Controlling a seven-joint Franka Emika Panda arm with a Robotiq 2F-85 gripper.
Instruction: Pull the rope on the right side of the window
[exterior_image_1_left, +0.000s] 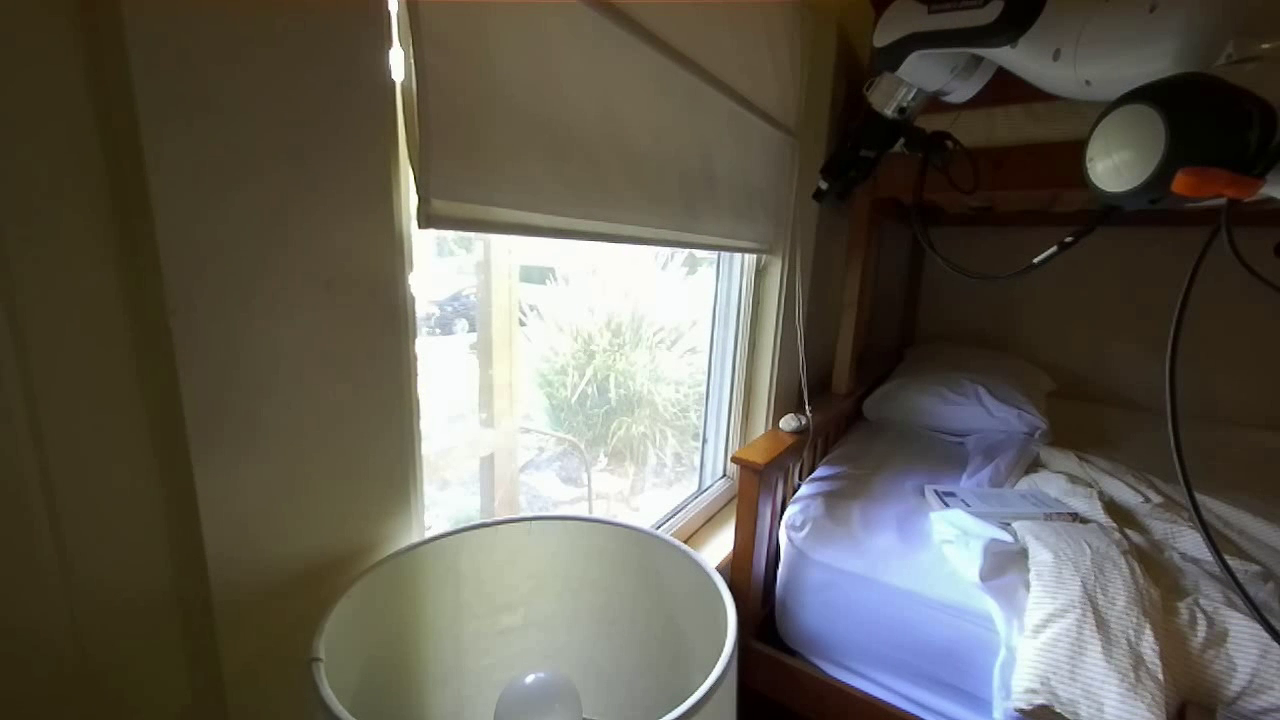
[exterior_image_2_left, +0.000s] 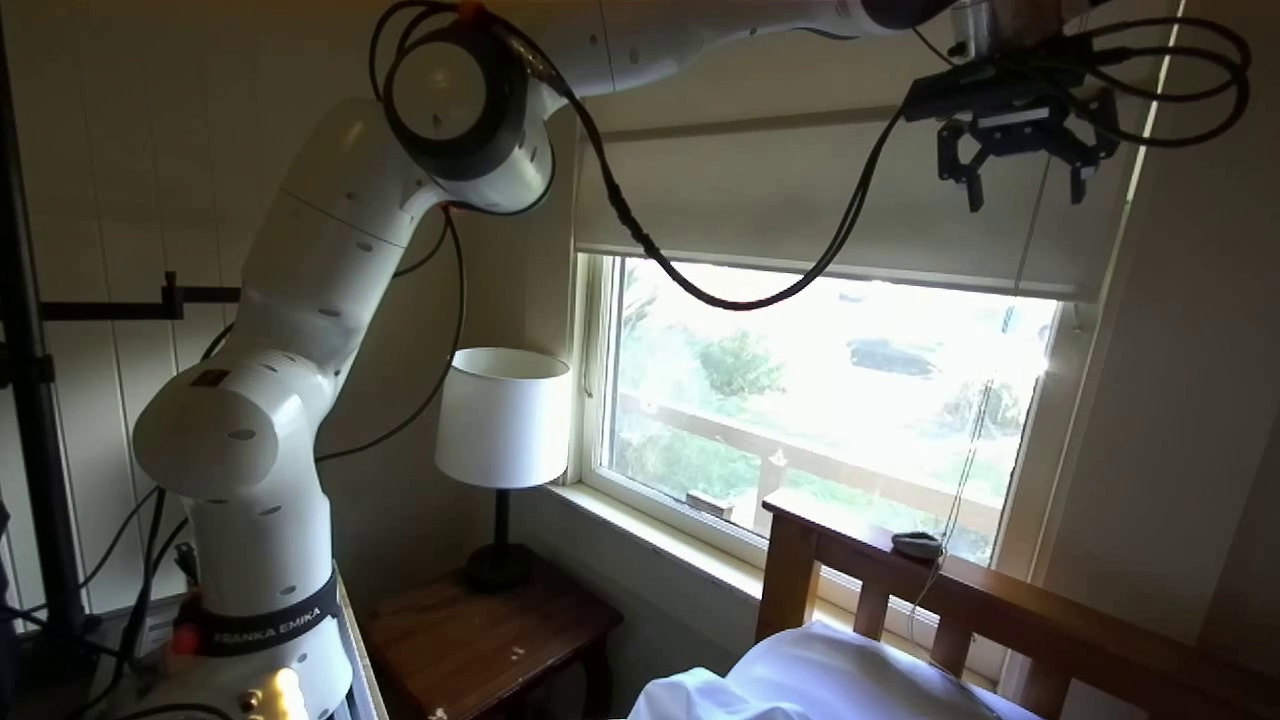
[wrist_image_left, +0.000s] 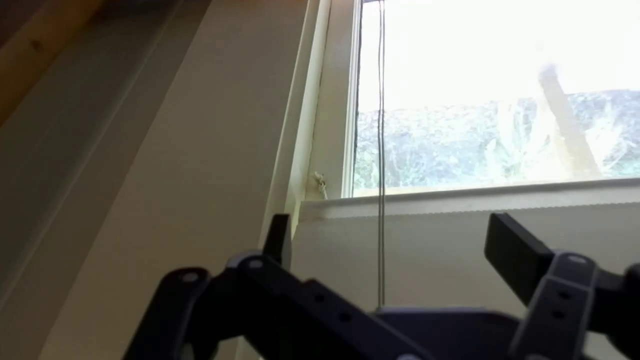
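The rope is a very thin looped cord in front of the window's right side, seen in both exterior views (exterior_image_1_left: 800, 330) (exterior_image_2_left: 986, 388). The window (exterior_image_1_left: 620, 350) has its cream shade (exterior_image_2_left: 780, 200) partly lowered. My gripper (exterior_image_2_left: 1027, 198) is open, pointing down in front of the shade near the cord. In an exterior view it also shows as a dark shape (exterior_image_1_left: 825, 188), its fingers hard to tell apart. In the wrist view the cord (wrist_image_left: 381, 150) runs between the open fingers (wrist_image_left: 389, 220), nearer the left one, and disappears behind the palm. No finger visibly touches it.
A wooden bed headboard (exterior_image_2_left: 860, 545) stands below the window, with a small pale object (exterior_image_1_left: 793, 423) on it beside the cord. A lamp (exterior_image_2_left: 505, 420) stands on a side table (exterior_image_2_left: 480, 640). Black cables (exterior_image_2_left: 740, 303) hang from the arm. An upper bunk is near the arm.
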